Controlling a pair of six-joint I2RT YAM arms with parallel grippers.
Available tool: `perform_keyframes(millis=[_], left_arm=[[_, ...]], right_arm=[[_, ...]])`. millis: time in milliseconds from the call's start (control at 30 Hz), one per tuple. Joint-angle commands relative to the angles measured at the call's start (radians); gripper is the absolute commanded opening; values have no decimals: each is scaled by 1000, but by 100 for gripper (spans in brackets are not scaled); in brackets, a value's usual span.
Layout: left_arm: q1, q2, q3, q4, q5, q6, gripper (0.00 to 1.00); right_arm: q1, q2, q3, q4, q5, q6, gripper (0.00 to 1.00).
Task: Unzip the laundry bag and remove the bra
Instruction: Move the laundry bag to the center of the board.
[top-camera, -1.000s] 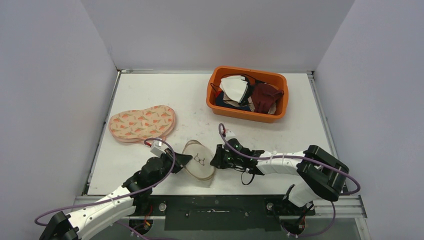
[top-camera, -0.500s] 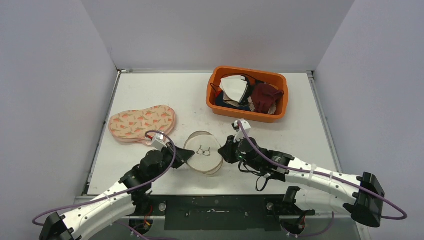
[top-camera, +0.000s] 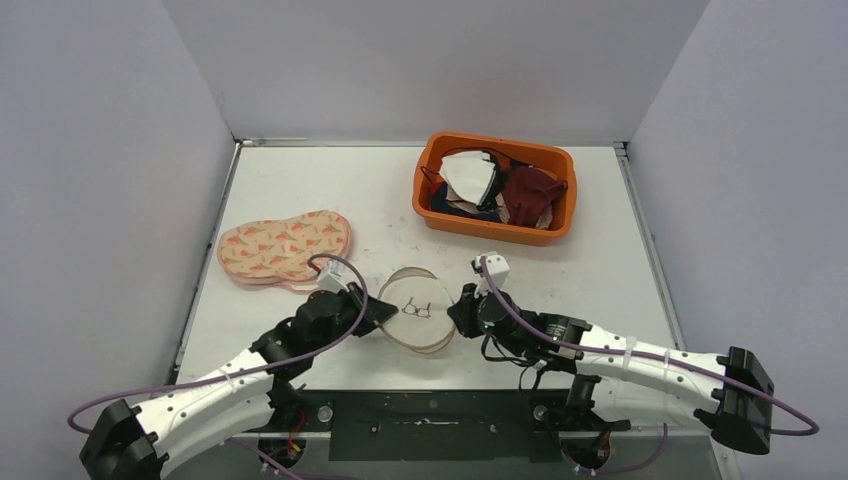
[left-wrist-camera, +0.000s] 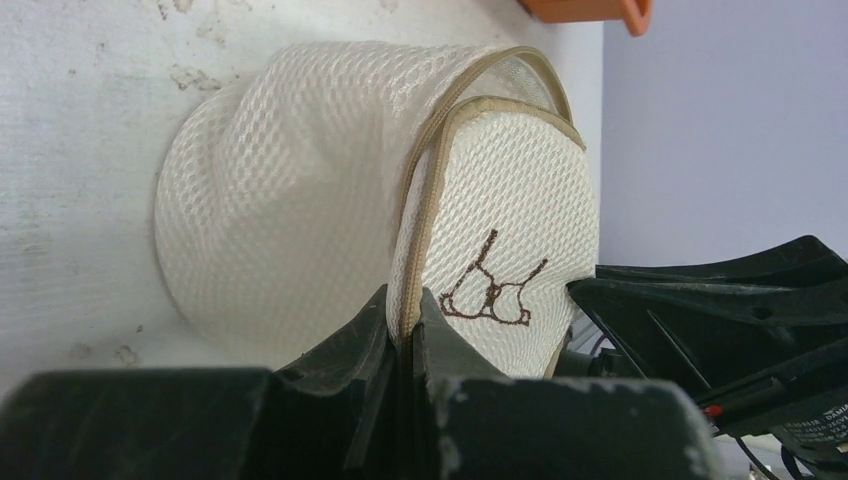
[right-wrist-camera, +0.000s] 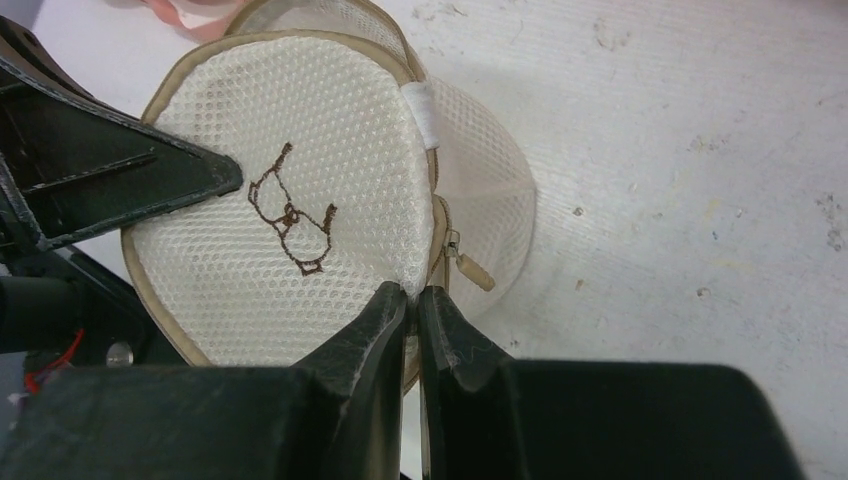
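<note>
We saw the left gripper (left-wrist-camera: 404, 332) clamped on the round cream mesh laundry bag (left-wrist-camera: 280, 230). The right gripper (right-wrist-camera: 413, 300) pinched its opposite rim.

I have shifted the laundry bag (top-camera: 417, 325) a little rightward and away from my bases. My left pincer (top-camera: 384, 314) followed it; my right pincer (top-camera: 459, 311) nipped shut on its edge as that arm's elbow swung outward.

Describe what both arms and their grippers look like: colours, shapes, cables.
The left arm and right arm are built alike: white tubular links joined by chunky black joints. A purple cable loops loosely along each. Each wrist carries a small white camera box. The left gripper and right gripper have matte black, tapering wedge-shaped fingers.
</note>
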Motion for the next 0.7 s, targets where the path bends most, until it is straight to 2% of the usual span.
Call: perform_keyframes(millis=[0,367,667], left_arm=[[1,102,-29,103,-34,54,0],[-2,382,-50,339,-130,81,0],[-1,529,-60,368,-179,85,0]], right_arm=[[-4,42,-78,43,116,5,5],[-61,183,-176,220,137,40,5],[-71,275,-185,283,94,38,5]])
